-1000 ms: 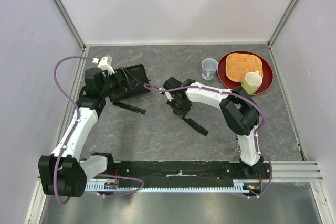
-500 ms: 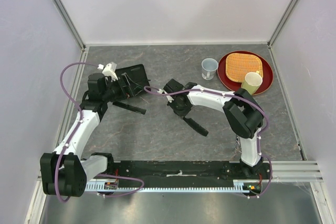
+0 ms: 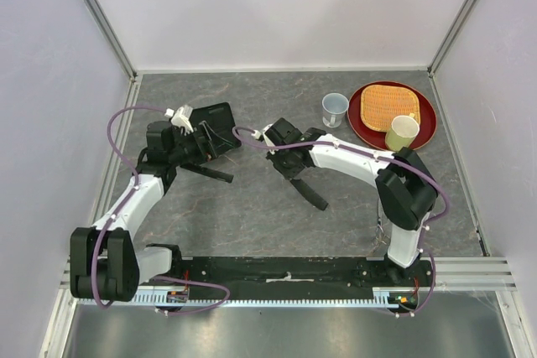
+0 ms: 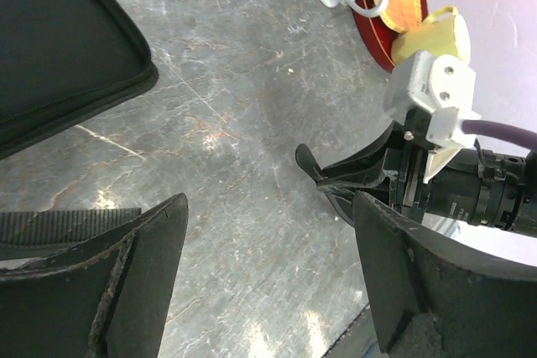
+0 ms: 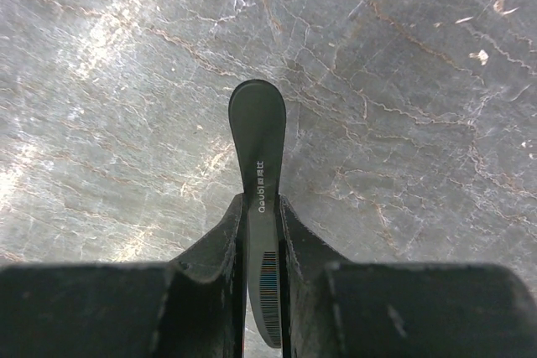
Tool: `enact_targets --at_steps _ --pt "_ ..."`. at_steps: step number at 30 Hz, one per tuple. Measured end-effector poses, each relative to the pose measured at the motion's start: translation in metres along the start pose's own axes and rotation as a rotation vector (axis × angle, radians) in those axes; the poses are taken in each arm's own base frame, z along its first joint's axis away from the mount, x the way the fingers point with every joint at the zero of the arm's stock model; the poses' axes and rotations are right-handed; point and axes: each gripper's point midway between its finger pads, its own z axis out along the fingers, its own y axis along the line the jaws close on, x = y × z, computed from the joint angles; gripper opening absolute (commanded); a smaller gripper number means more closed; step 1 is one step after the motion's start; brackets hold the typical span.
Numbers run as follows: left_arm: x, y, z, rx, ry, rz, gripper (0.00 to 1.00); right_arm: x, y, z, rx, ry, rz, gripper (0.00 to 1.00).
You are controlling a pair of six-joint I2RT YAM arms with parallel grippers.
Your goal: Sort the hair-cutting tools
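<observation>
My right gripper is shut on the comb with the narrow handle, which slants down-right just above the table. In the right wrist view the jaws clamp this comb at the base of its handle, whose rounded end points away. The plain straight comb lies on the table by my left gripper, which is open and empty beside the black case. In the left wrist view the left gripper spans bare table, with the comb's teeth at its left. I cannot make out the scissors.
A small pale blue-grey cup stands at the back right. Beside it a red plate holds a woven mat and a yellow cup. Walls close in the table on three sides. The left wrist view shows the case.
My right gripper has risen a little, swinging the held comb with it. My left gripper has moved right, toward the case and the plain comb.
</observation>
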Motion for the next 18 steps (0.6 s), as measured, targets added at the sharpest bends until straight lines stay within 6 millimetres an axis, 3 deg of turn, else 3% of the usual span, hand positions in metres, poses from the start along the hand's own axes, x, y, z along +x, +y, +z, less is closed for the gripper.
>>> enact_targets --at_steps 5,13,18 --pt "0.010 -0.003 0.010 0.060 0.029 -0.061 0.84 -0.011 0.002 -0.009 -0.015 -0.050 0.011 0.17" --pt "0.046 -0.008 0.041 0.122 0.173 -0.187 0.82 -0.030 0.012 -0.017 -0.056 -0.131 0.032 0.18" --pt "0.060 -0.011 0.059 0.138 0.245 -0.240 0.74 -0.040 0.020 -0.021 -0.085 -0.172 0.041 0.18"
